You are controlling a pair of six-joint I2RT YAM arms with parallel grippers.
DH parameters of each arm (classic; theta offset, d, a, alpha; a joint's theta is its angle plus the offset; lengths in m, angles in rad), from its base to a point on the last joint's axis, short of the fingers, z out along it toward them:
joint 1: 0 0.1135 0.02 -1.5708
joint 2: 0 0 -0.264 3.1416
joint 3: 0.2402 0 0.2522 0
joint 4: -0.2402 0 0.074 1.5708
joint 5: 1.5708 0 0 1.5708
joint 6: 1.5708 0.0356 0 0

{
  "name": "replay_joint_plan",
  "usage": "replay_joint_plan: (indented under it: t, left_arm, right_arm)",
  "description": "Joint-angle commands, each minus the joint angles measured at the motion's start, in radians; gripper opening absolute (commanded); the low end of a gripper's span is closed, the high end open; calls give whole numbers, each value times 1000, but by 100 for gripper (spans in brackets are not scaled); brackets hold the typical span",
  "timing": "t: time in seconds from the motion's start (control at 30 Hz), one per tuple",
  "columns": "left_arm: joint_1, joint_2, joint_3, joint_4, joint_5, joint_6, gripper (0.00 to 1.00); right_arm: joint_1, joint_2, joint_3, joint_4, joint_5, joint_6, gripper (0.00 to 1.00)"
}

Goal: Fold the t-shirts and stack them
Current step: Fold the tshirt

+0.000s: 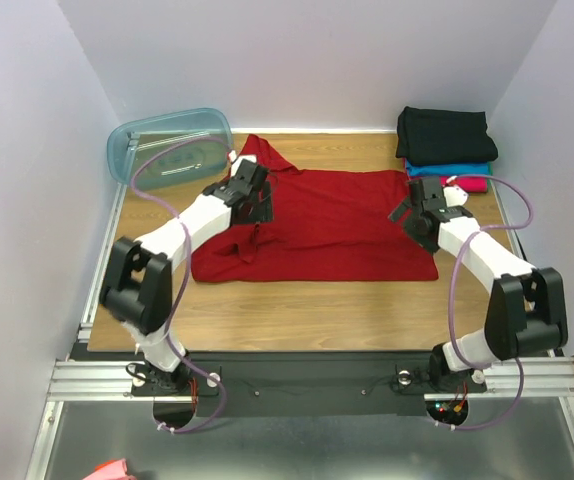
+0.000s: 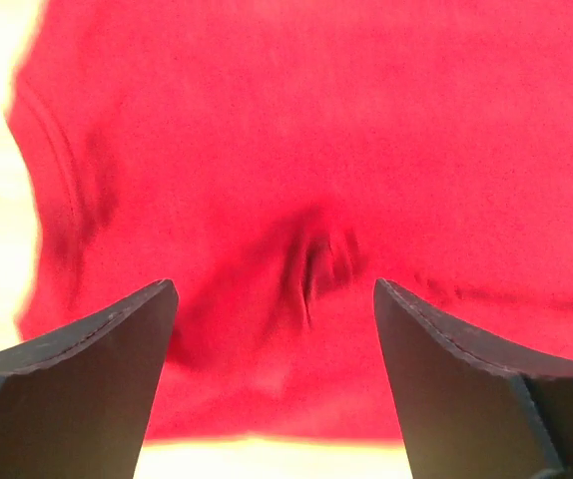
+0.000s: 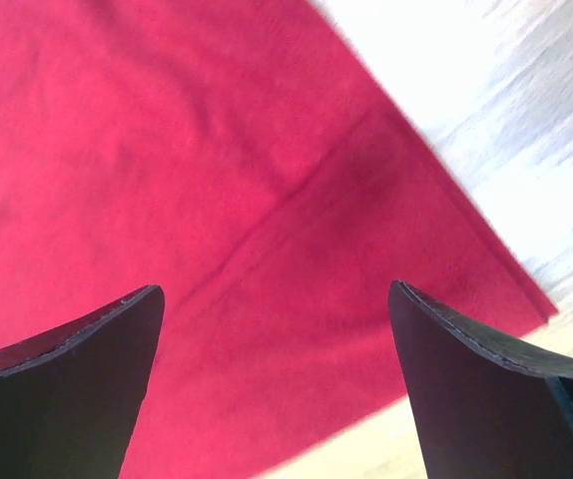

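red shirt: deep red, totally plain
top shirt: black
middle shirt: teal blue
bottom shirt: magenta pink
tub: see-through pale blue
worktop: tan woodgrain
arms: white, black joints

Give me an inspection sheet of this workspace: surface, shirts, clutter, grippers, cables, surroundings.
Surface: wooden table, no spills seen.
Job's things: red t-shirt spread mid-table, left edge rumpled; black t-shirt stacked on teal t-shirt and magenta t-shirt, far right corner.
Clutter: pale blue tub, far left corner.
Grippers: left gripper and right gripper open over the red t-shirt, holding nothing.
Cables: purple cables loop off each arm.
Surroundings: white walls on three sides.
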Motion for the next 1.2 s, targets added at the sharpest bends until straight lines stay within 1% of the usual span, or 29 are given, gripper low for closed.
replay_joint_plan:
  t: [0.0, 0.03, 0.1, 0.13, 0.2, 0.23, 0.33, 0.37, 0.43, 0.47, 0.6, 0.63, 0.73, 0.77, 0.83, 0.97, 1.03, 1.07, 1.1, 1.13, 1.17]
  left_arm:
    - [-6, -159, -157, 37, 133, -103, 98]
    - [-15, -208, -234, 63, 144, -148, 98]
    - [-20, -259, -310, 86, 152, -191, 98]
    - [-18, -283, -382, 130, 159, -202, 98]
    - [-18, -336, -439, 193, 203, -223, 98]
    - [-18, -339, -468, 241, 263, -222, 98]
    - [-20, -299, -475, 281, 279, -232, 98]
    - [-18, -252, -464, 276, 247, -237, 98]
    - [-17, -203, -439, 269, 228, -231, 98]
    - [-17, -158, -404, 256, 202, -235, 98]
    - [-17, -115, -317, 249, 164, -235, 98]
    - [-11, -109, -294, 247, 137, -231, 98]
    - [18, -84, -257, 247, 119, -212, 98]
    - [49, -57, -222, 250, 122, -200, 98]
    - [75, -19, -182, 253, 132, -188, 98]
    - [170, 128, -27, 270, 181, -150, 98]
    - [204, 166, 39, 255, 201, -145, 98]
    - [238, 192, 109, 256, 248, -148, 98]
    - [253, 192, 110, 259, 248, -154, 98]
    - [265, 193, 146, 259, 266, -154, 99]
    - [279, 196, 167, 259, 305, -151, 98]
  right_arm:
    - [-6, -91, -54, 44, -127, -78, 100]
    - [-6, -104, -86, 64, -158, -104, 100]
    - [-6, -110, -112, 73, -220, -117, 100]
    - [-6, -110, -124, 92, -236, -127, 100]
    - [-4, -107, -162, 109, -267, -141, 100]
    - [-4, -105, -172, 127, -285, -148, 100]
    - [-4, -81, -186, 139, -304, -159, 100]
    - [-4, -76, -186, 139, -307, -167, 100]
    - [-4, -68, -187, 141, -307, -171, 100]
    - [-4, -68, -190, 145, -304, -173, 100]
    - [-6, -71, -195, 144, -298, -179, 100]
    - [-4, -71, -196, 144, -292, -180, 100]
    - [-6, -74, -205, 142, -292, -187, 100]
    - [-4, -78, -210, 142, -290, -188, 100]
    - [-6, -81, -215, 142, -280, -190, 100]
    - [-6, -102, -209, 139, -255, -199, 100]
    - [-6, -108, -204, 138, -249, -202, 100]
    - [-4, -114, -199, 136, -249, -205, 100]
    - [-6, -117, -198, 136, -250, -205, 100]
    - [-4, -121, -198, 135, -249, -205, 100]
    - [-4, -121, -198, 133, -252, -205, 100]
